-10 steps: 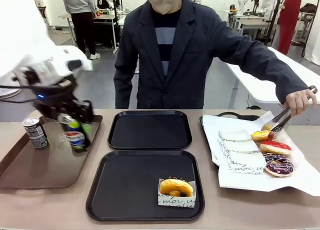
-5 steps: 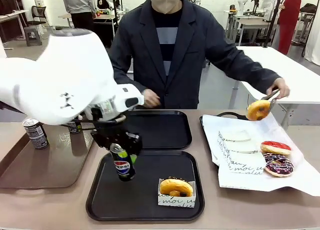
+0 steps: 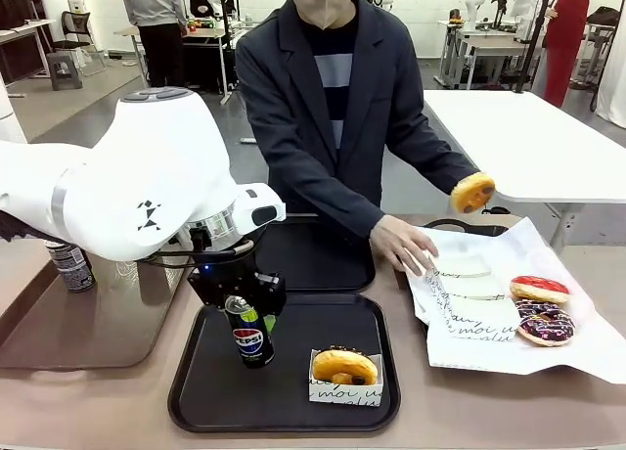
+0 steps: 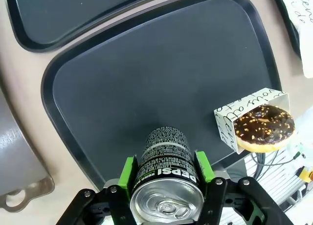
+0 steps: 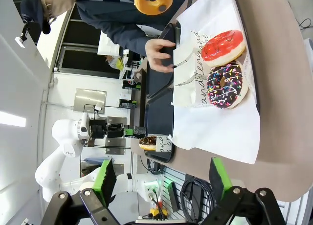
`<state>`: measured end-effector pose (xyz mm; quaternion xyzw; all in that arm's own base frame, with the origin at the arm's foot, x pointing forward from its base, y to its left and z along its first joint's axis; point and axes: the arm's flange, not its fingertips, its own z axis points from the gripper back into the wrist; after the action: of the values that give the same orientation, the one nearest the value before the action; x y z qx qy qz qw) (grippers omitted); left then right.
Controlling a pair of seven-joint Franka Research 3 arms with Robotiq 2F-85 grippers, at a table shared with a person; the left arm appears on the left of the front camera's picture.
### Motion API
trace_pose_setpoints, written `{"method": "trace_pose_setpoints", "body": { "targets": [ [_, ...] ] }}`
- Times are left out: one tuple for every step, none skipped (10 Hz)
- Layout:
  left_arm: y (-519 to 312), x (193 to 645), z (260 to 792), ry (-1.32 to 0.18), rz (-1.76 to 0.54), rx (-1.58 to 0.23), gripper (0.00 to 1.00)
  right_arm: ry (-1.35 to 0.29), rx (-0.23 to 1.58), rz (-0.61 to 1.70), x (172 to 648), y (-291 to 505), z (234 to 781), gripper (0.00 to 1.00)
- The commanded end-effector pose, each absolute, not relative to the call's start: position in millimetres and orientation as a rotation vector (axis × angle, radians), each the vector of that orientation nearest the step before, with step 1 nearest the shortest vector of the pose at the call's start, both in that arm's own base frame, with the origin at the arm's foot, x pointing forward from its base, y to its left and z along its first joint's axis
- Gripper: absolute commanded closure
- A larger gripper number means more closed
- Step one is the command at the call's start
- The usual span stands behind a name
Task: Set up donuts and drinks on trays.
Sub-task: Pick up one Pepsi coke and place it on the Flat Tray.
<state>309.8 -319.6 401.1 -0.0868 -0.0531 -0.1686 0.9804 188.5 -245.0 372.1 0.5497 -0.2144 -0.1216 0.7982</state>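
Left gripper (image 4: 166, 183) is clamped on the Pepsi can (image 3: 252, 337), green pads on both sides of it, over the left part of the near black tray (image 3: 293, 411). Can is upright and low over that tray's floor; can't tell whether it touches yet.

Done: one sleeved donut (image 3: 344, 367) sits in the near black tray's front right corner, "moi" sleeve around it.

In hand: the drink for that same tray, held just left of the donut, not released.

Left: the far black tray (image 3: 293, 259), directly behind the near black tray, has no donut and no drink. A grey can (image 3: 70, 266) stands on the brown tray (image 3: 88, 333), left of the near black tray, likely the second drink. A yellow donut (image 3: 473, 192) is up in the air, behind and right of the near black tray; what grips it isn't clear. The person's hand (image 3: 406, 247) rests on the paper sleeves (image 3: 469, 284) on the paper-lined tray (image 3: 528, 352), right of the near black tray.

Right gripper (image 5: 161, 186) has fingers spread wide, nothing between them.

Judgement: roughly halfway, one tray nearly set.
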Motion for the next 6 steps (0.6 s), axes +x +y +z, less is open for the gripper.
{"method": "trace_pose_setpoints", "body": {
  "targets": [
    [-314.3, 303.7, 395.5, -0.119, -0.341, -0.199, 0.41, -0.497, 1.198, -0.255, 191.6, -244.9, 372.7, 0.00],
    [-317.1, 299.7, 393.7, -0.111, -0.379, -0.114, 0.41, -0.497, 1.198, -0.255, 191.6, -244.9, 372.7, 0.00],
    [-316.6, 309.5, 396.9, -0.103, -0.334, -0.174, 0.41, -0.497, 1.198, -0.255, 191.6, -244.9, 372.7, 0.00],
    [-316.6, 309.5, 396.9, -0.103, -0.334, -0.174, 0.41, -0.497, 1.198, -0.255, 191.6, -244.9, 372.7, 0.00],
    [-316.6, 309.5, 396.9, -0.103, -0.334, -0.174, 0.41, -0.497, 1.198, -0.255, 191.6, -244.9, 372.7, 0.00],
    [-316.6, 309.5, 396.9, -0.103, -0.334, -0.174, 0.41, -0.497, 1.198, -0.255, 191.6, -244.9, 372.7, 0.00]
  ]
}}
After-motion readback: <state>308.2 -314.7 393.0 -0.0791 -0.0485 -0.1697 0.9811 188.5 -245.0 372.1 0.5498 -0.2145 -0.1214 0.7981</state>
